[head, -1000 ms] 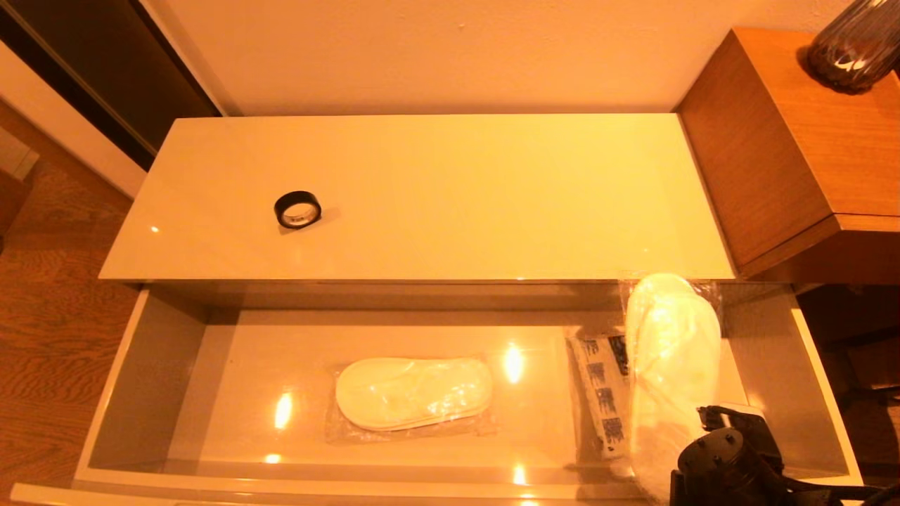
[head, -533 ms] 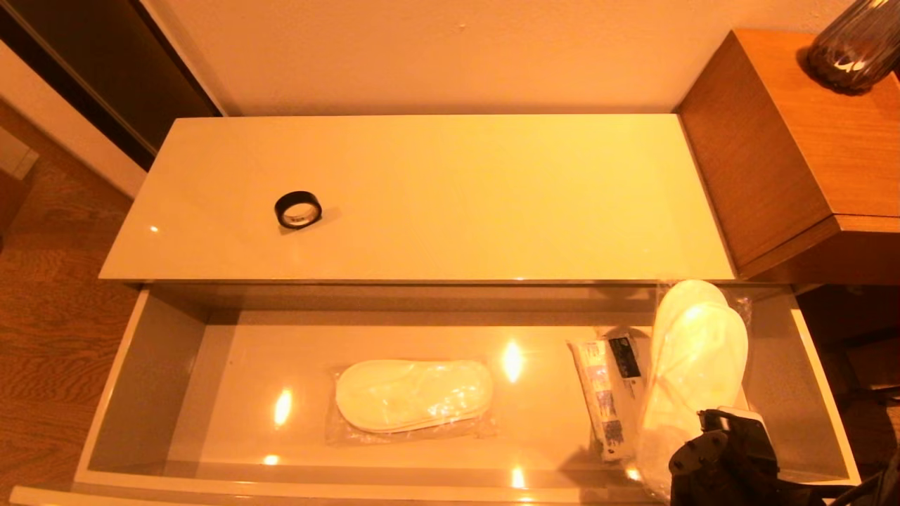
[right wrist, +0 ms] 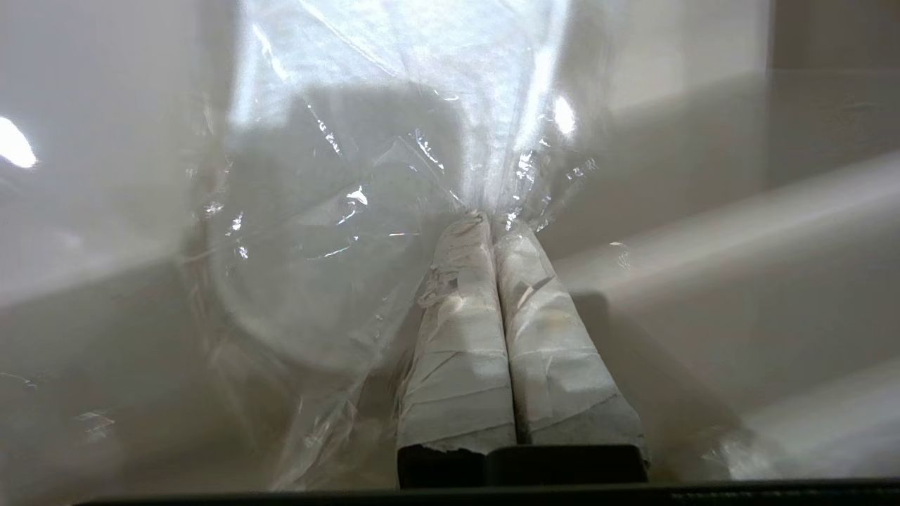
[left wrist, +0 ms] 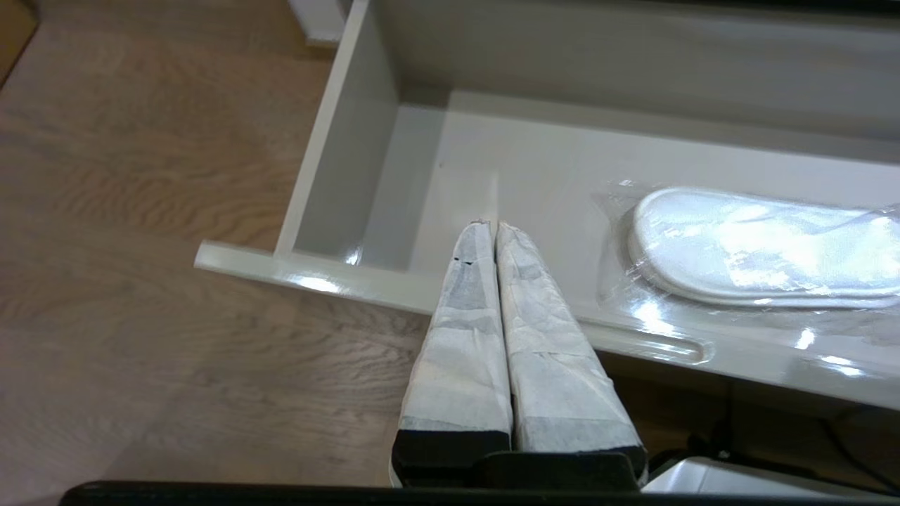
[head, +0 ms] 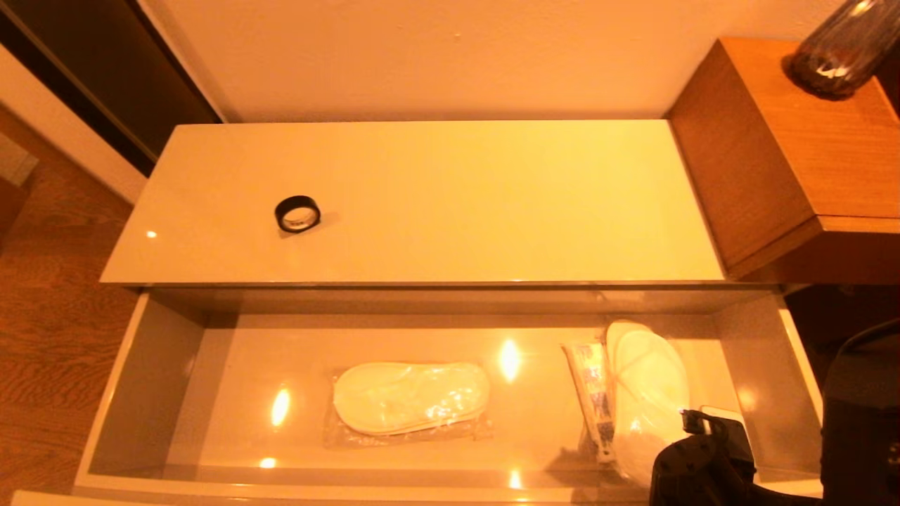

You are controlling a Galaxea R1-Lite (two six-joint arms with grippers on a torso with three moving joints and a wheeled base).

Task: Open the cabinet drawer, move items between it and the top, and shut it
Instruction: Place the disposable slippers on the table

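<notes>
Low cabinet, glossy cream-beige; top (head: 450, 204) long and rectangular, set against a plain pale wall. Black tape ring (head: 297, 213) lying flat on the top, left of centre, well apart from everything else. Cabinet drawer (head: 144, 379) pulled fully out toward the robot, shallow, as wide as the cabinet, lamp glare spotted across its shiny floor. In the drawer, near the middle: flat white slippers in a clear plastic bag (head: 411, 397), lying crosswise. At the right end: second bagged pair of slippers (head: 647, 393), lengthwise, touching the oblong white packet with blue print (head: 592, 400) just to its left. Right claw (right wrist: 492, 221) low at the drawer's right front corner, pinched shut on the clear plastic of that second bag. Left claw (left wrist: 491, 226) closed and holding nothing, hanging over the drawer's left front edge. To the right, taller brown wooden cabinet (head: 787, 154) abutting the top, dark vase (head: 837, 49) on it. Wood-grain floor (head: 49, 330) at left; dark doorway (head: 91, 63) beyond.
</notes>
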